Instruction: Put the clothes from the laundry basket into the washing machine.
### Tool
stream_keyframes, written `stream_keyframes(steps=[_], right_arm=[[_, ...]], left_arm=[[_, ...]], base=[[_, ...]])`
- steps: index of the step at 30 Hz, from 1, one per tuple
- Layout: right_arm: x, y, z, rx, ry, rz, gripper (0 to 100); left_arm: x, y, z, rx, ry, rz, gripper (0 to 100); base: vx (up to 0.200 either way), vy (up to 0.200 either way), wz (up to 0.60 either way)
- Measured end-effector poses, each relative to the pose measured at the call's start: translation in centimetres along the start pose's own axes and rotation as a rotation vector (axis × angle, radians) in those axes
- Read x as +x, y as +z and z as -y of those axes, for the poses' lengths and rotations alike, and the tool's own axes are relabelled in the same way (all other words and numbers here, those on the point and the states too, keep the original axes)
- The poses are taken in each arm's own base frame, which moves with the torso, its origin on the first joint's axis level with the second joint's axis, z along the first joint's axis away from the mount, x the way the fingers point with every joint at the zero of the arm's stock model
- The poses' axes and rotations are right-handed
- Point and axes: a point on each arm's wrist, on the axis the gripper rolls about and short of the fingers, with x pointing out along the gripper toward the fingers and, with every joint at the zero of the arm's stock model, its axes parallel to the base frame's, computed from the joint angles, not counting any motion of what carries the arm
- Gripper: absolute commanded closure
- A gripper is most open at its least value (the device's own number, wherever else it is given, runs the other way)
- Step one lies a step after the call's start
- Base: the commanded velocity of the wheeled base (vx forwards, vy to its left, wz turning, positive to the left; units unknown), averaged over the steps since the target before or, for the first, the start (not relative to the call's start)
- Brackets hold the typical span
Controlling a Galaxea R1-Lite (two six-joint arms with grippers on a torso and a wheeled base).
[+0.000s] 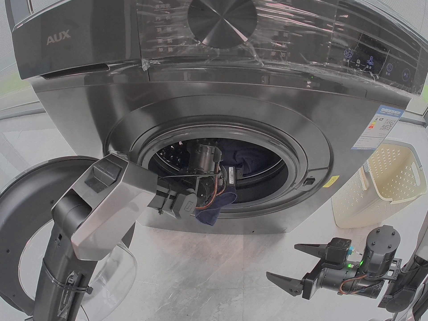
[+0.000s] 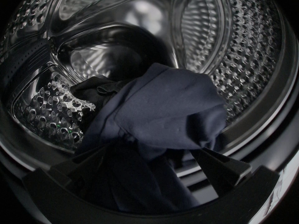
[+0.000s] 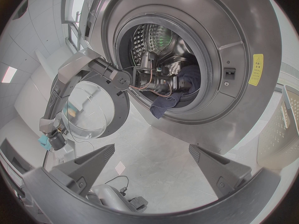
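Head view: your right gripper [image 1: 281, 260] hangs splayed at 5 o'clock, laundry basket [image 1: 392, 179] at 3 — navy garment [image 1: 214, 208] spills over the washing machine [image 1: 214, 108] lip, centre. Left wrist view: left gripper [image 2: 152, 151] unclenched inside the drum [image 2: 243, 47], garment draped between its fingers [image 2: 224, 168]. Right wrist view: same cloth trailing out the opening.

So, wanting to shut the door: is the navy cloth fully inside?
No. Part of the navy cloth hangs out over the opening's rim.

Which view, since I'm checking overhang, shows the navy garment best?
Right wrist view: the navy garment droops over the door rim. Head view: partly behind the left arm. Left wrist view: its bulk inside the drum.
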Motion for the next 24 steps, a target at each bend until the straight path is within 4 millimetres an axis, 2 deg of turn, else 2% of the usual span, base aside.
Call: stream_keyframes(steps=[3, 4, 8, 12, 17, 24], right_arm=[[0.0, 0.0, 0.0, 0.000, 0.001, 0.001, 0], [0.0, 0.0, 0.0, 0.000, 0.001, 0.000, 0], [0.0, 0.0, 0.0, 0.000, 0.002, 0.001, 0], [0.0, 0.0, 0.0, 0.000, 0.002, 0.000, 0], [0.0, 0.0, 0.0, 0.000, 0.002, 0.000, 0], [0.0, 0.0, 0.0, 0.001, 0.002, 0.001, 0]], left_arm=[[-1.0, -0.9, 0.1, 0.034, 0.001, -0.055, 0], [-1.3, -1.2, 0.0, 0.047, 0.003, -0.070, 100], [-1.9, -1.6, -0.3, 0.069, 0.012, -0.101, 100], [-1.8, -1.2, -0.3, 0.062, 0.012, -0.093, 100], [-0.9, 0.4, 0.2, 0.030, -0.001, -0.009, 100], [0.7, 3.5, 0.6, -0.038, -0.019, 0.217, 100]], base=[[0.000, 0.000, 0.00], [0.000, 0.000, 0.00], [0.000, 0.000, 0.00], [0.000, 0.000, 0.00], [0.000, 0.000, 0.00], [0.000, 0.000, 0.00]])
